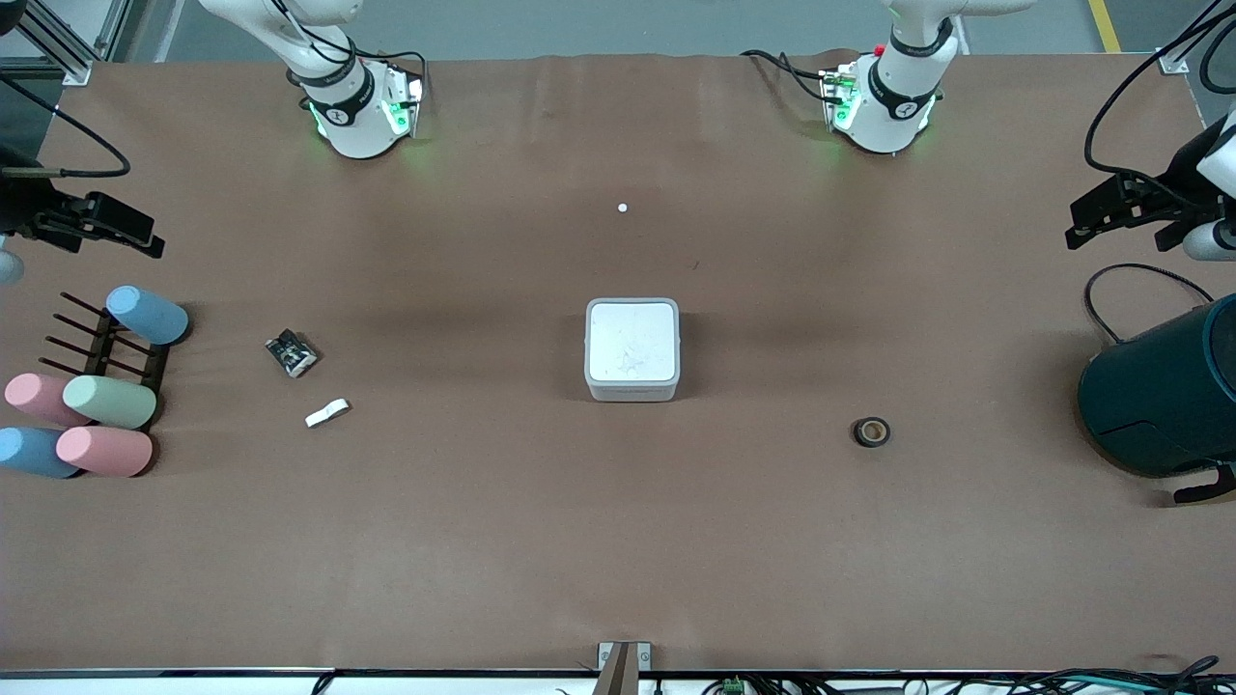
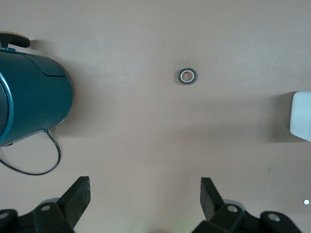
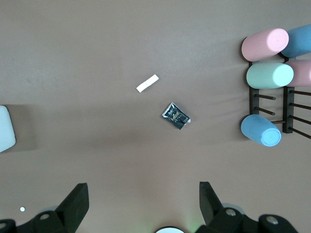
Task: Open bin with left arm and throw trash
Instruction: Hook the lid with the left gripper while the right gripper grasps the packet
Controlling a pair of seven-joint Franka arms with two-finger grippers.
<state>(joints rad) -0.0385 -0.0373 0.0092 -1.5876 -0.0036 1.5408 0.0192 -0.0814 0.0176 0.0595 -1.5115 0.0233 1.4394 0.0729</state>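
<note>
Front view: bin (image 1: 632, 348) lid down, packet (image 1: 291, 352), strip (image 1: 326, 413) and tape ring (image 1: 872, 431) all out on the table. I've started nothing. Left gripper (image 2: 145, 196) and right gripper (image 3: 144, 200) hang high with fingers apart, empty.

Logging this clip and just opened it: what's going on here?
Nothing is being handled yet. The bin sits mid-table with its lid shut. The packet and white strip lie toward the right arm's end, the tape ring toward the left arm's end. The left gripper is open above bare table, with the ring in its view; the right gripper is open too, looking down on the packet and strip. Both arms wait at the table's ends.
</note>
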